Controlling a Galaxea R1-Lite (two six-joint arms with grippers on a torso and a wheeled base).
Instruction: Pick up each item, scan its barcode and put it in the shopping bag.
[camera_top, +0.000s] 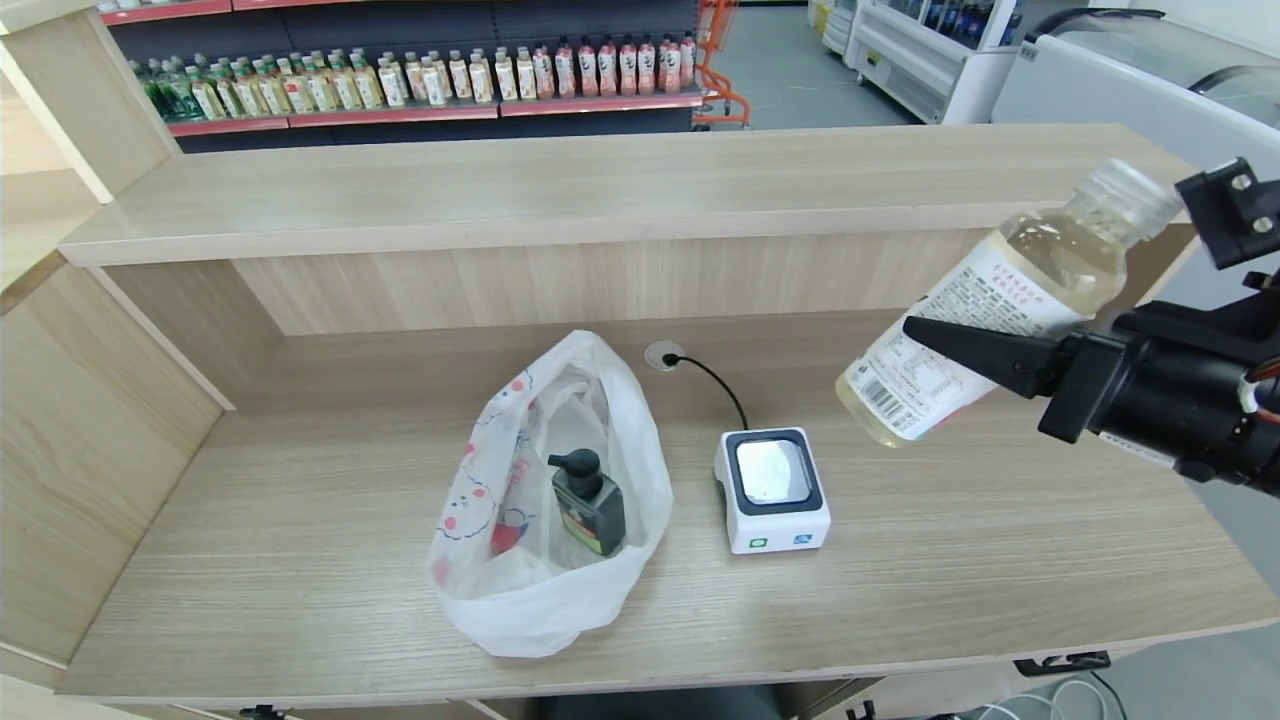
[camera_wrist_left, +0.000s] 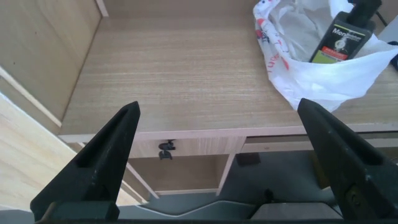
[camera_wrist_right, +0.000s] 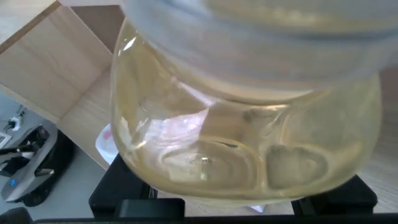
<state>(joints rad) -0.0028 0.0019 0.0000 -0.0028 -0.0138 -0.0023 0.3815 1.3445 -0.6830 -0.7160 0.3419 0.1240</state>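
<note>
Right pincer (camera_top: 948, 330) holding tilted bottle (camera_top: 1012, 280) — high over counter (camera_top: 1000, 545), scanner (camera_top: 772, 490) well apart

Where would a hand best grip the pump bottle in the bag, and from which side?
Likely across the pump bottle, on its squarish body below the pump head, from above through the open mouth of the shopping bag; plastic walls block the sides.

the wooden tabletop (camera_top: 300, 560) carries a white shopping bag (camera_top: 520, 590) and, just beside it, a scanner (camera_top: 771, 492).
</note>
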